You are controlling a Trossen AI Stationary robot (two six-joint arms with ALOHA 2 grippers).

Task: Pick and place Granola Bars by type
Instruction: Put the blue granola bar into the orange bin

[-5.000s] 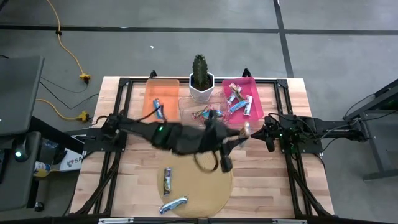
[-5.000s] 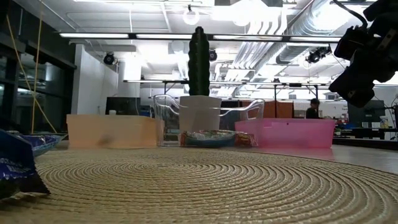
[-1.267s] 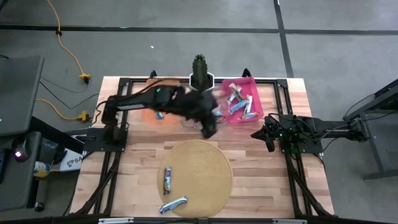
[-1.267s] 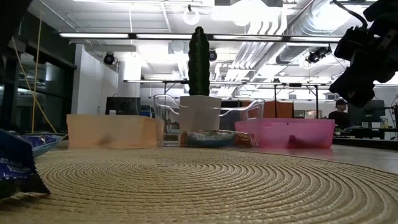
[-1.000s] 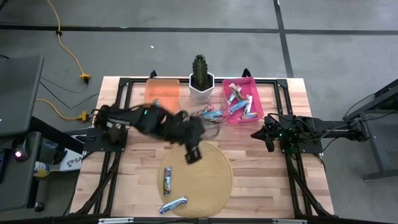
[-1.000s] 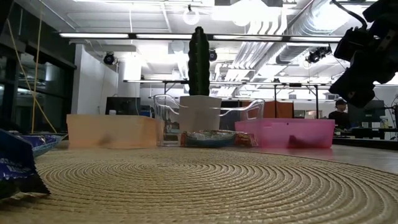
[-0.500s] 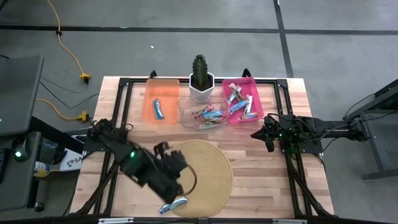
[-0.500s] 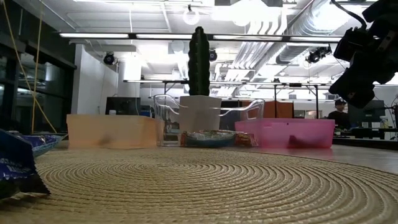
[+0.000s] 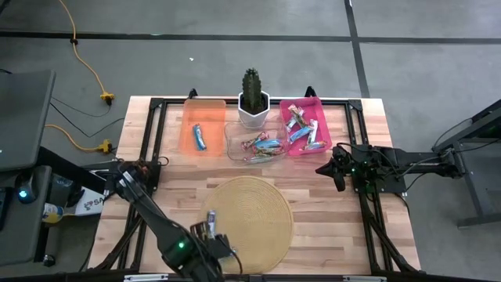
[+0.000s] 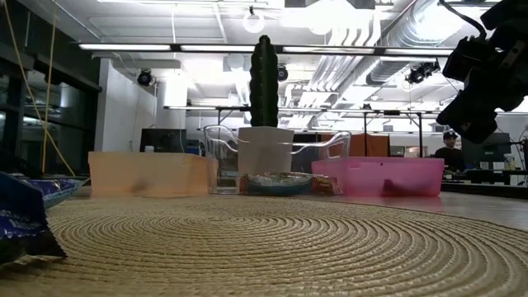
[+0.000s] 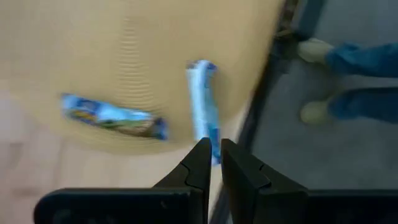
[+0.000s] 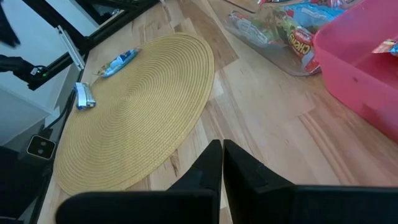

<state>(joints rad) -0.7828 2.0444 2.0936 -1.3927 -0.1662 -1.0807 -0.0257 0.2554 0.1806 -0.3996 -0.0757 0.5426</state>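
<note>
Two blue-and-white bars (image 11: 203, 109) left on the woven mat (image 9: 258, 211), at its near-left edge; in the left wrist view one lies straight ahead of the left gripper (image 11: 215, 152), long axis in line with the fingers, the other off to the side, crosswise; fingers nearly closed, holding nothing; right gripper (image 12: 222, 151) clenched empty, parked far right, well apart; left arm's pick.
</note>
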